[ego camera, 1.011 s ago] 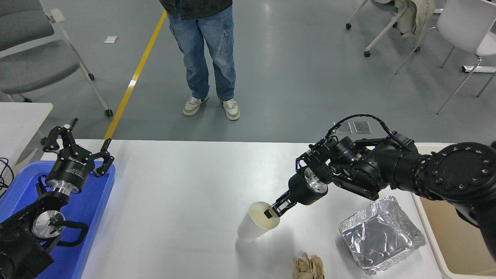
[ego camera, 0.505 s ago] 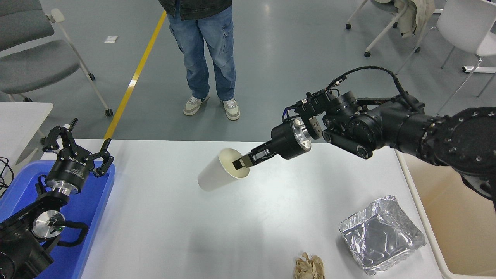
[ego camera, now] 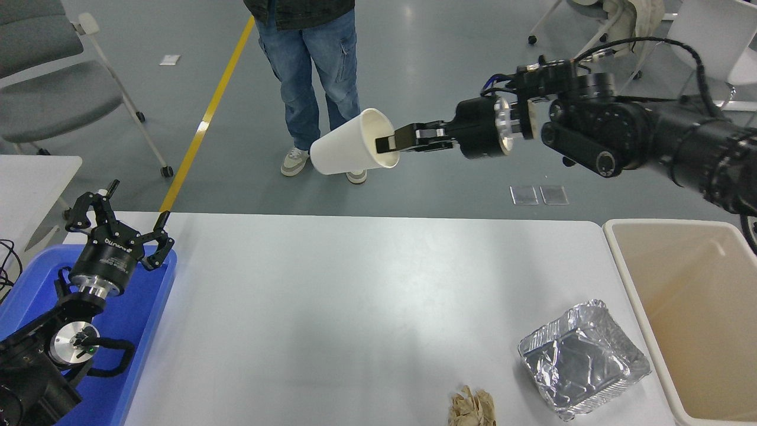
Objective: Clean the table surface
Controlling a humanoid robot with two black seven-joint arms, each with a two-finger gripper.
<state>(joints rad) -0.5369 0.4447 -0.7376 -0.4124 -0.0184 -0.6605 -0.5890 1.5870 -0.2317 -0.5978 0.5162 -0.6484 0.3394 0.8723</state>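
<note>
The table surface [ego camera: 331,307] is a wide matte white-grey top filling the lower middle of the head view. High above its far edge my right gripper [ego camera: 390,142] is shut on the rim of a white paper cup [ego camera: 343,151], which hangs tipped sideways with its mouth toward the arm. A crumpled foil tray [ego camera: 582,358] lies at the table's front right, and a crumpled brown paper ball [ego camera: 471,407] sits at the front edge beside it. My left gripper [ego camera: 118,210] is parked open at the lower left over a blue bin.
A beige plastic bin [ego camera: 621,260] stands against the table's right side. A blue bin [ego camera: 145,307] sits at the left edge. A person in jeans [ego camera: 313,77] stands beyond the far side. Chairs stand at the top left and top right.
My right arm has lifted the paper cup off the table and carried it up and away, well above the far edge. The left arm has not moved.
</note>
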